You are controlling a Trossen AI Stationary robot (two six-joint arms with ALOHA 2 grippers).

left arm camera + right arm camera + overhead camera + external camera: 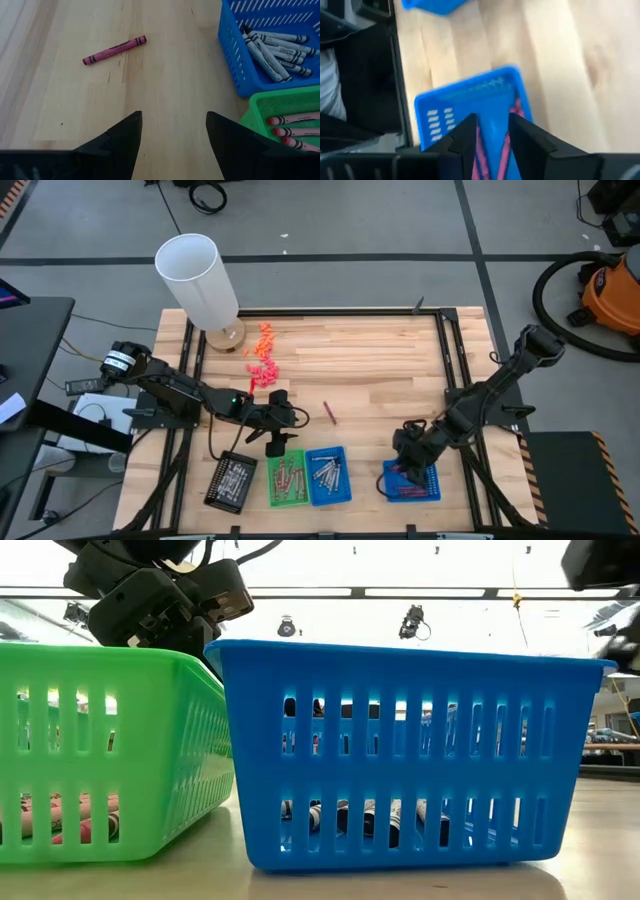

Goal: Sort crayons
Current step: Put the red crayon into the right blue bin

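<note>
My left gripper (172, 137) is open; the crayon (114, 49) is light, brittle, so I grasp mid-shaft.

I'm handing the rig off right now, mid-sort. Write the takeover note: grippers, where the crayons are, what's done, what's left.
Left gripper: open, empty, hovering above the table facing the loose magenta crayon.
Right gripper: jaws parted over the right blue tray, nothing seen between them.
Done: red-brown crayons in the green tray, silver-grey crayons in the middle blue tray, magenta crayons in the right blue tray.
Left: the one magenta crayon lying on the wood, for the right blue tray.
</note>
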